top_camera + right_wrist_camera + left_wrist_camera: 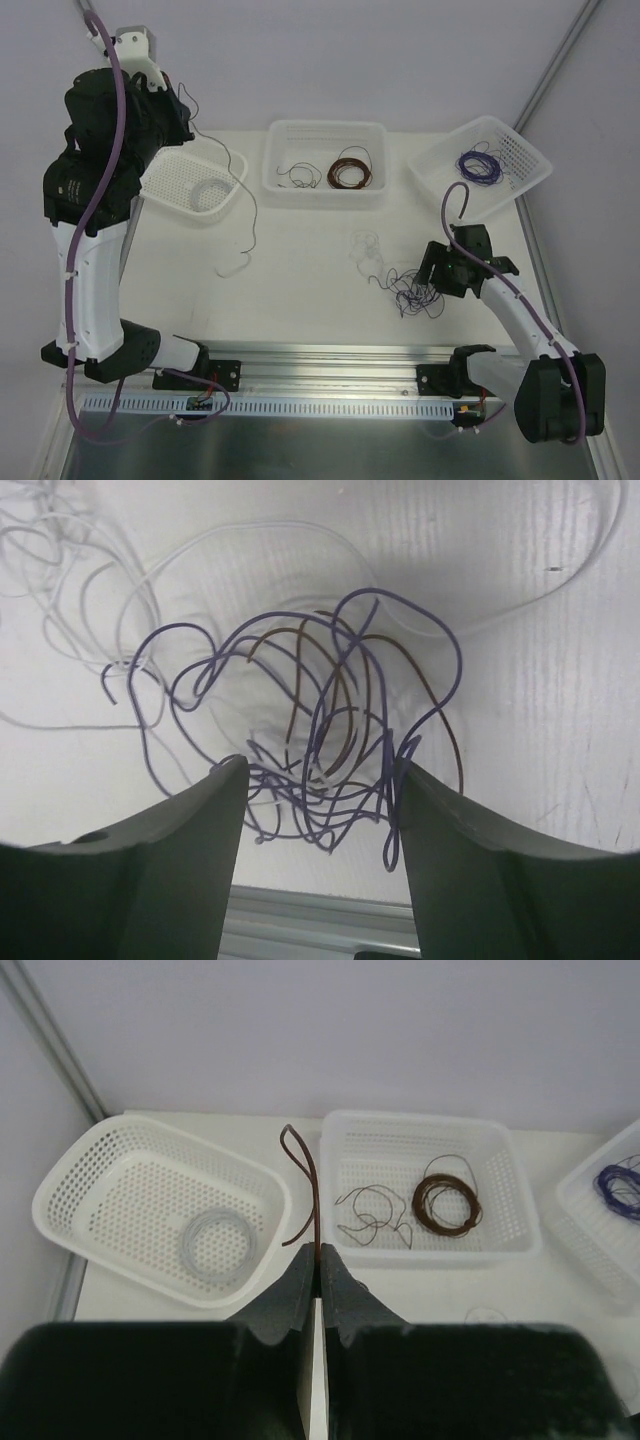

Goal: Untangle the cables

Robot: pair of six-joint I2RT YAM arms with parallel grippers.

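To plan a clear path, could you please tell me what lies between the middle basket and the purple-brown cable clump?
Faint whitish-clear wire loops lie there, seen in the top view.

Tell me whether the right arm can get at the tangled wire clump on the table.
Probably yes: the right gripper hangs just over the clump, jaws open on either side of it, nothing blocking the way.

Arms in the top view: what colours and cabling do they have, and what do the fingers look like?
Both the left arm and right arm have white link shells with black joint housings. A purple cable runs along each. The fingers are dark grey, smooth and tapered.
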